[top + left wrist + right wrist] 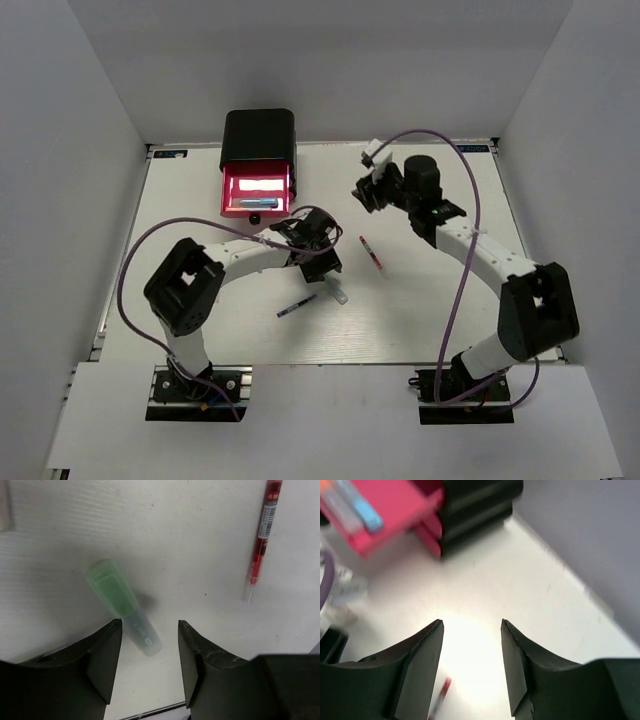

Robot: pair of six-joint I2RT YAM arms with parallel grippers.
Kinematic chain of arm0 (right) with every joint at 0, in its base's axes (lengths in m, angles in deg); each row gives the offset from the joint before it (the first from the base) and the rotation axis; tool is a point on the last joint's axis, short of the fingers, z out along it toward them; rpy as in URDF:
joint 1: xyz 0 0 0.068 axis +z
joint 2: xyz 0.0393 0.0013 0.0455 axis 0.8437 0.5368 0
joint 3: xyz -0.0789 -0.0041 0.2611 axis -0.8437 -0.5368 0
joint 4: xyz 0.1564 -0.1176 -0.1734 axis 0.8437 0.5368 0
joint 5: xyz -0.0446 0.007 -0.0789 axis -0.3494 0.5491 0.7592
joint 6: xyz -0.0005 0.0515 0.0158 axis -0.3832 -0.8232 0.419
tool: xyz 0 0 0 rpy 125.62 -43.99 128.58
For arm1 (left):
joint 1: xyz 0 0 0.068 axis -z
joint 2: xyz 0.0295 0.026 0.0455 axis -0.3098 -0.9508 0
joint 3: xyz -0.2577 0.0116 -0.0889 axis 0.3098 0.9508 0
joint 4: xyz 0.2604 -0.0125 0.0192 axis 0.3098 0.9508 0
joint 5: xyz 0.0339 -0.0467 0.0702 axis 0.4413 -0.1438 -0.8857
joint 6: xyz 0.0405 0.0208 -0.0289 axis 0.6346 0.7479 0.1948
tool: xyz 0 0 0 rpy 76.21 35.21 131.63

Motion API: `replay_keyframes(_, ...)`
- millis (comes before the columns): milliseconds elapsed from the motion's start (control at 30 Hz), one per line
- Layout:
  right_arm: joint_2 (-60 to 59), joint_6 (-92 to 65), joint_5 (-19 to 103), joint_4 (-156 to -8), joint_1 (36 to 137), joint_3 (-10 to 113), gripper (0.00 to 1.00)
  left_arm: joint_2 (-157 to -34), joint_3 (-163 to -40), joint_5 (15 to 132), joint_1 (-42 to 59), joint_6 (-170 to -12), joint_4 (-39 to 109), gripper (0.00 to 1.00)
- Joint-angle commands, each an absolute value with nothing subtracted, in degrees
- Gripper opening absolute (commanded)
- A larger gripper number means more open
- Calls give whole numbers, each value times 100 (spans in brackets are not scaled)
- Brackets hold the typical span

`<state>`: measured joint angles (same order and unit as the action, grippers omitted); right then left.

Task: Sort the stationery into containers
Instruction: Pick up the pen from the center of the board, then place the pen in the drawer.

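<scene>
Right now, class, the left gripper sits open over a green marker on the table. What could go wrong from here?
1. The green marker lies slanted, with only its lower end inside the open left gripper; closing might pinch that end and flick it away.
2. The red pen lies close by, so a sweep could knock it.
3. The drawer juts open near that gripper and might get bumped.

White table (440, 310) carries the black drawer box (258, 135) at the far edge, left of centre. Red pen (370, 253) lies mid-table. Dark-and-white pen (297, 305) sits nearer the front w/ the pale green marker just beside it. Pale green marker (125, 607) lies flat, apart from the red pen.
</scene>
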<state>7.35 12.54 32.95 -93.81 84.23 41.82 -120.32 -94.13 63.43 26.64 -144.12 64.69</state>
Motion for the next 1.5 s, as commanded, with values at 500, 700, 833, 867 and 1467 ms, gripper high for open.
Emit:
replay_keyframes(500,-1148,548,3050,-9373,7582,1899,56,-13754,-11353,6088,2968,-14316,8311,46)
replay_keyframes(700,-1420,529,2865,-9311,7503,1565,61,-13668,-11486,5957,3021,-14105,8372,16)
replay_keyframes(833,-1587,766,2374,-9136,7485,1354,74,-13017,-11547,5562,2968,-13718,8056,10)
replay_keyframes(867,-1709,793,2260,-9118,7459,1310,74,-12885,-11617,5396,2881,-13718,8056,10)
replay_keyframes(1467,-2044,1109,1494,-8969,7423,738,31,-11047,-11811,3611,1184,-14605,7739,11)
